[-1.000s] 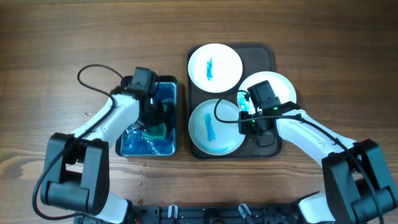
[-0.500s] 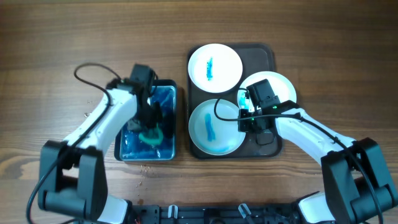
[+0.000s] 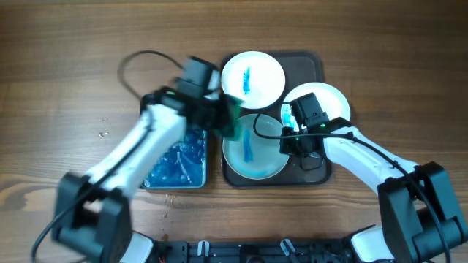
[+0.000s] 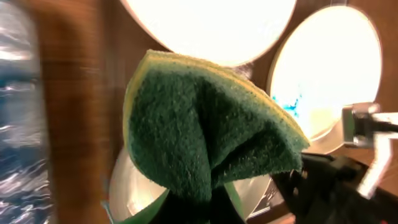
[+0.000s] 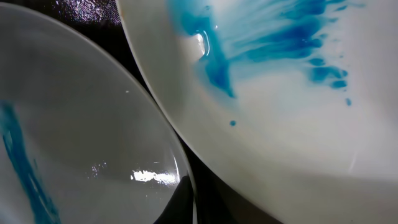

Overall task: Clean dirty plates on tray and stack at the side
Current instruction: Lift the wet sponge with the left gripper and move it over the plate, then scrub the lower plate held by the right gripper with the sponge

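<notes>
Overhead, the dark tray (image 3: 313,66) lies on the wooden tabletop (image 3: 73,58) right of centre and carries all three white plates. The far plate (image 3: 252,77) sits at the tray's back left corner with a short blue smear on its face. The near plate (image 3: 256,153) fills the front left part and bears a longer blue streak. The right plate (image 3: 329,98) lies at the tray's right edge, partly hidden under the right arm, with blue smeared on its left side.

Just left of the tray stands a blue basin (image 3: 175,157) with glistening blue liquid. The left arm reaches over the basin's far corner toward the tray, blurred in the overhead view. The left end effector (image 4: 189,205) is clamped on a green sponge (image 4: 205,124) with a yellow backing, folded where it is pinched. The sponge hangs over the tray's left rim, between the far plate and the near plate; whether it touches either plate cannot be told.

The right end effector (image 3: 301,146) sits low over the tray where the right plate and the near plate meet. Its wrist view shows the two blue-smeared plates close together, with dark tray between them. Its fingers are closed.
</notes>
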